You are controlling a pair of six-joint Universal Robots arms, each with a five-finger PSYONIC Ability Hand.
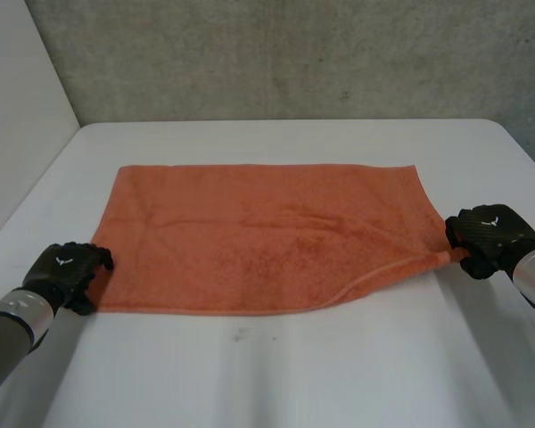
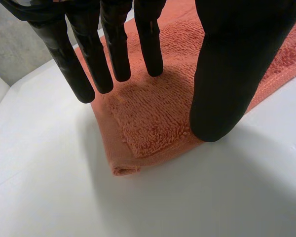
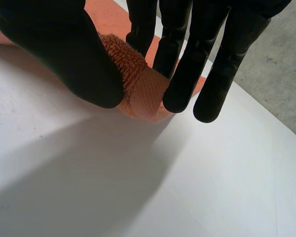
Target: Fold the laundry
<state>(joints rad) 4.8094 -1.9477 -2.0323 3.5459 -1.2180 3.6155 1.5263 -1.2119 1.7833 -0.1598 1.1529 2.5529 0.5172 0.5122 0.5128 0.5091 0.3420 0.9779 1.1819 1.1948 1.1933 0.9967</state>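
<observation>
- We see an orange towel [image 1: 267, 236] spread almost flat across the middle of the white table [image 1: 294, 374], its long edges running from side to side.
- The left hand [image 1: 64, 267] sits at the towel's near left corner. In its wrist view the fingers [image 2: 113, 44] are straight and released above that corner. The thumb [image 2: 232, 74] stands apart from them over the towel's near edge, and nothing is grasped.
- The right hand [image 1: 490, 234] is at the towel's near right corner. Its thumb [image 3: 64, 54] and fingers [image 3: 187, 74] are grasping the corner, and the cloth is bunched between them.
- From that pinched corner a raised hem line runs slantwise back toward the middle of the towel's near edge.
- A grey concrete wall [image 1: 294, 53] rises beyond the towel's far edge, behind the table.
</observation>
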